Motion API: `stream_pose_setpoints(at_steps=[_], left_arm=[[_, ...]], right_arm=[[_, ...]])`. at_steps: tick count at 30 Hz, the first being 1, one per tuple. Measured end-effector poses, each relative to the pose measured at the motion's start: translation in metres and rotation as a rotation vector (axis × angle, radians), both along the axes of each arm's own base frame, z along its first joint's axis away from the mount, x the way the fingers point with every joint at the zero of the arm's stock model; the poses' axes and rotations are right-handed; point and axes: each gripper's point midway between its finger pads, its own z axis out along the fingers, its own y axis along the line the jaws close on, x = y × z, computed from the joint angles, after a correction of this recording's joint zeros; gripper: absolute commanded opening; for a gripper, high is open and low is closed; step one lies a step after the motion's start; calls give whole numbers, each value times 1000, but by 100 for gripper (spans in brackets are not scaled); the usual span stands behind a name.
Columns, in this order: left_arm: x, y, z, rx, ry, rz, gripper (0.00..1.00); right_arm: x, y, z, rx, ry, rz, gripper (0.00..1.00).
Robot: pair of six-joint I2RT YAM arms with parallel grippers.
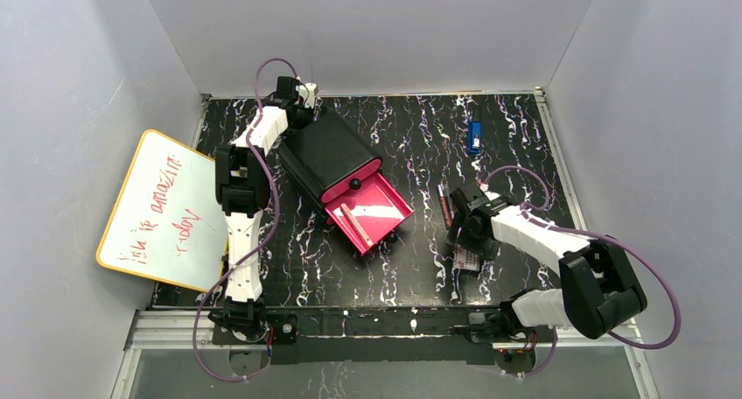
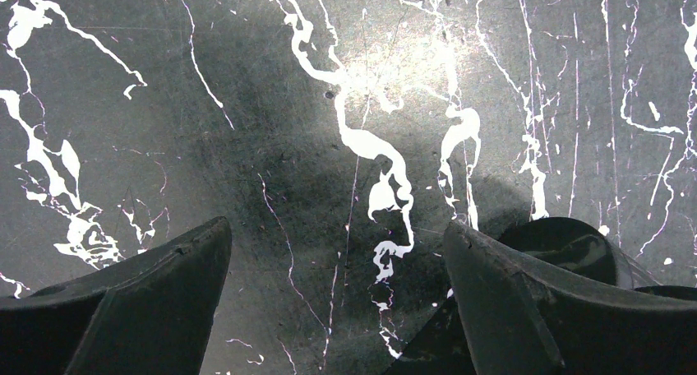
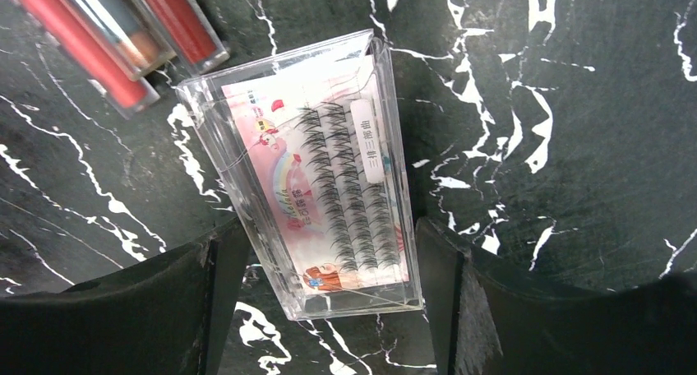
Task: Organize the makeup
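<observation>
On the right half of the desk (image 1: 411,136), the right claw (image 3: 329,235) hangs open over a clear lash case (image 3: 325,169) that lies flat. Its two fingers (image 3: 148,309) stand one on each long side of the case's near end, close against the edges; whether they press on it I cannot tell. Just past the case's far corner lie three sticks (image 3: 107,30), red and pink, side by side and touching.

Left of centre sits a black box (image 1: 328,150) with its pink drawer (image 1: 385,202) pulled out; one pink stick (image 1: 353,223) lies inside along the left wall. A blue object (image 1: 474,136) rests near the far edge, well apart from the rest.

The left claw (image 2: 337,252) is behind the box at the far left corner, open, with only bare desk between its fingers. A whiteboard (image 1: 162,211) leans by the left wall.
</observation>
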Motion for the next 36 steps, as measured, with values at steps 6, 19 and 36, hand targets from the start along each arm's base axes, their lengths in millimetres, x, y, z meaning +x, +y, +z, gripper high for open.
stream_pose_setpoints(at_steps=[6, 19, 36], left_arm=[[0, 0, 0, 0, 0, 0, 98], [0, 0, 0, 0, 0, 0, 98], [0, 0, 0, 0, 0, 0, 98]], right_arm=[[5, 5, -1, 15, -15, 5, 80], [6, 9, -4, 4, -22, 23, 77], [13, 21, -6, -12, -65, 48, 70]])
